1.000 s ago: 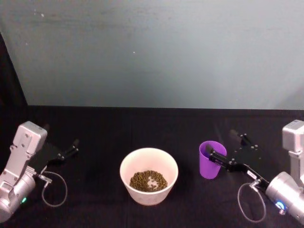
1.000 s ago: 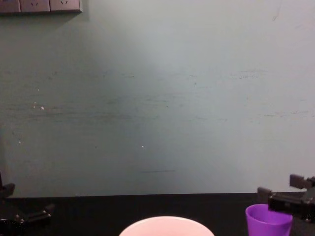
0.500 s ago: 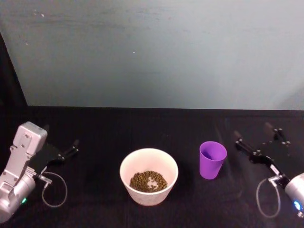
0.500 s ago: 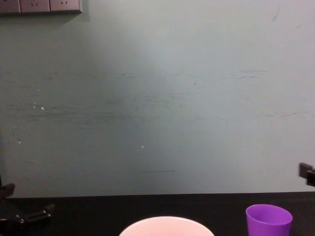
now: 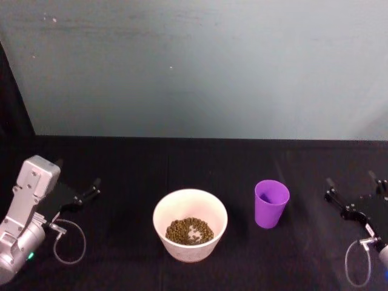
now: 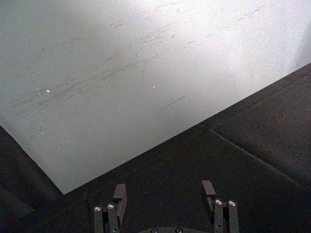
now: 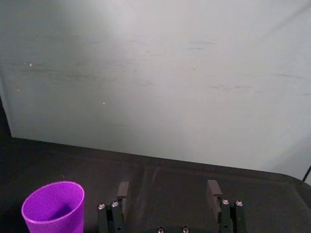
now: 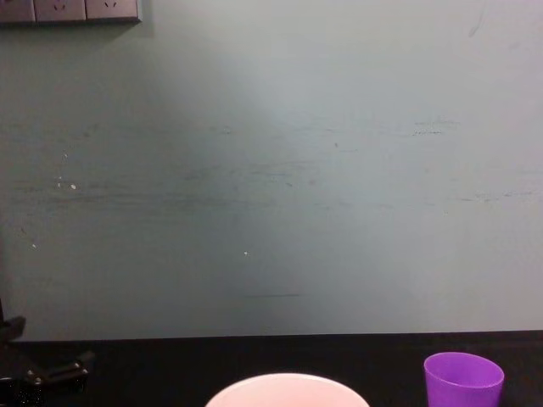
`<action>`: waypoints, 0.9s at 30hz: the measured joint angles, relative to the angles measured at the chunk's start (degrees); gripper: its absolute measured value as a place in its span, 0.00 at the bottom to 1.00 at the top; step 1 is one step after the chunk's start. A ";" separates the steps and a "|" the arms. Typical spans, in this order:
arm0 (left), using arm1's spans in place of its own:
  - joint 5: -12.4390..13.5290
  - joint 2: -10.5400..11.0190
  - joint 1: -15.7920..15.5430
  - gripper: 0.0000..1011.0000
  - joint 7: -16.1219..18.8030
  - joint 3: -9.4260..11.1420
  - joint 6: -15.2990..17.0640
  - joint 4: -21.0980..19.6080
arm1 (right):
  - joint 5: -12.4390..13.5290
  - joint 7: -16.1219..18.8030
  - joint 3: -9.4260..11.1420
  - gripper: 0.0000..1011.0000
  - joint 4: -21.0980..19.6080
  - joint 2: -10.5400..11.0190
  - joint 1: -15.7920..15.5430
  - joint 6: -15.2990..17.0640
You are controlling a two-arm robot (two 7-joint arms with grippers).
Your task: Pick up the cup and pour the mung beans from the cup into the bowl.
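The purple cup (image 5: 271, 203) stands upright on the black table, right of the bowl (image 5: 159, 215); its inside shows only purple. Mung beans (image 5: 189, 231) lie in the bottom of the pale bowl. My right gripper (image 5: 350, 180) is open and holds nothing, well to the right of the cup and clear of it. In the right wrist view the cup (image 7: 53, 206) sits off to one side of the open right gripper (image 7: 167, 190). My left gripper (image 5: 77, 174) rests open at the table's left side, far from the bowl. The chest view shows the cup (image 8: 463, 379) and the bowl's rim (image 8: 287, 383).
A grey-green wall (image 5: 194, 66) rises behind the table's far edge. A loose cable loop (image 5: 70, 242) hangs by the left arm, another (image 5: 354, 267) by the right arm. Black cloth (image 5: 133, 170) covers the table around the bowl and cup.
My right gripper has let go of the cup's rim and drawn back to the right. The cup stays upright in place. The left arm has not moved.
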 joint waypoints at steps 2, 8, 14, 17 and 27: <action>0.00 0.00 0.00 0.99 0.00 0.00 0.00 0.00 | -0.24 0.79 0.04 0.99 1.52 -0.26 0.43 -1.04; 0.00 0.00 0.00 0.99 0.00 0.00 0.00 0.00 | -0.83 2.47 0.16 0.99 4.18 -1.08 1.32 -2.67; 0.00 0.00 0.00 0.99 0.00 0.00 0.00 0.00 | -0.75 3.15 0.19 0.99 4.66 -1.19 1.45 -3.39; 0.00 0.00 0.00 0.99 0.00 0.00 0.00 0.00 | -0.76 3.05 0.19 0.99 4.55 -1.16 1.41 -3.29; 0.00 0.00 0.00 0.99 0.00 0.00 0.00 0.00 | -0.79 2.71 0.19 0.99 4.34 -1.12 1.32 -3.04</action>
